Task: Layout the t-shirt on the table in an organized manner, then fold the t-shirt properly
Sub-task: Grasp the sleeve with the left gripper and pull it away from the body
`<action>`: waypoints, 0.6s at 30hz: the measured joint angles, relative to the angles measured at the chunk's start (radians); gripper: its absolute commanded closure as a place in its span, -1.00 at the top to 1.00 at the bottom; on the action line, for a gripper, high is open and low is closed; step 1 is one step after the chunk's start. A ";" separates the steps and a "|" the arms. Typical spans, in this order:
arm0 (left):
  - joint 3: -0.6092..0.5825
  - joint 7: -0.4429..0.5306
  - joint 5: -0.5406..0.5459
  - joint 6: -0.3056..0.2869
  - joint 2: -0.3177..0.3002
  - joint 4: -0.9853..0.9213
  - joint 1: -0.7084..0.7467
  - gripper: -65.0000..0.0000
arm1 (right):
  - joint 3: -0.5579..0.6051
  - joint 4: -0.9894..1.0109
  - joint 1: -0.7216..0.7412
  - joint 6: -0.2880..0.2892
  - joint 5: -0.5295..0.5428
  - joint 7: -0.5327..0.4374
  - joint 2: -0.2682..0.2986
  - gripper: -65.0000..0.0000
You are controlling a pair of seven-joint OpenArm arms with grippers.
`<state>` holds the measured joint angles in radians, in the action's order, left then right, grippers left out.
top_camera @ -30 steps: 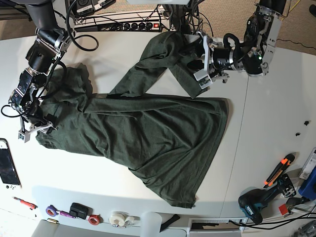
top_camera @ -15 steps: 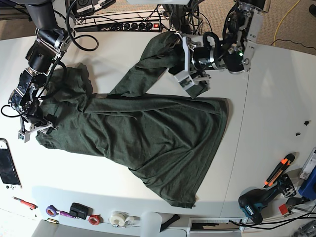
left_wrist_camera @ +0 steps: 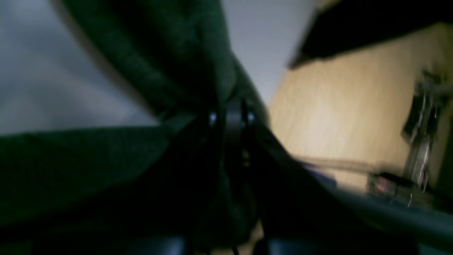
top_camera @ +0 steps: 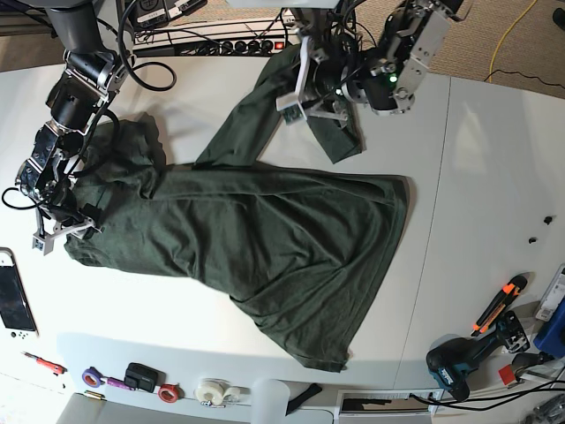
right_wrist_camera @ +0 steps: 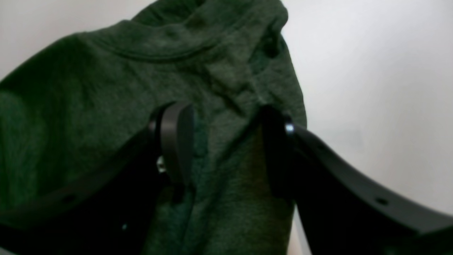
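One t-shirt (top_camera: 265, 238) lies spread, wrinkled, across the middle of the table (top_camera: 477, 203), hem toward the near edge. Far sleeve bunched at the back edge. Left gripper (top_camera: 305, 84) sits at that sleeve; wrist view shows its fingers (left_wrist_camera: 233, 120) pressed together with dark fabric pinched between. Right gripper (top_camera: 60, 231) at the other shoulder end, fingers (right_wrist_camera: 175, 138) standing apart, straddling a ridge of cloth near the collar seam.

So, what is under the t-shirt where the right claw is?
The white table shows around the t-shirt. Under the fabric at the right claw the tabletop is covered, so nothing else can be seen there.
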<state>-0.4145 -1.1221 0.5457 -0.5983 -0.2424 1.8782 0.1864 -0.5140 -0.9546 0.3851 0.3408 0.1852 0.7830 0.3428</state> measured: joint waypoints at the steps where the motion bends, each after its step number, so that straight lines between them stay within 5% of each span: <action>1: 0.005 -0.051 0.043 -0.024 -0.005 0.040 0.001 -1.00 | 0.000 0.000 0.000 0.000 0.000 -0.003 0.000 -0.06; 5: 0.035 -0.169 0.195 -0.082 -0.080 0.222 0.000 -1.00 | 0.000 0.001 0.000 0.000 -0.003 -0.019 -0.003 -0.06; 11: 0.127 -0.175 0.251 -0.095 -0.207 0.383 0.022 -1.00 | 0.002 0.005 0.000 -0.007 -0.019 -0.026 0.005 -0.06; 18: 0.298 -0.179 0.331 -0.095 -0.300 0.396 0.066 -1.00 | 0.005 0.008 -0.005 -0.084 -0.058 -0.023 0.038 -0.06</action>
<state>-0.1169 -1.3006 0.8768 -0.6933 -0.5426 2.2742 0.2527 -0.5091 -0.9466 0.3798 0.2565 0.1276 0.7597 0.3809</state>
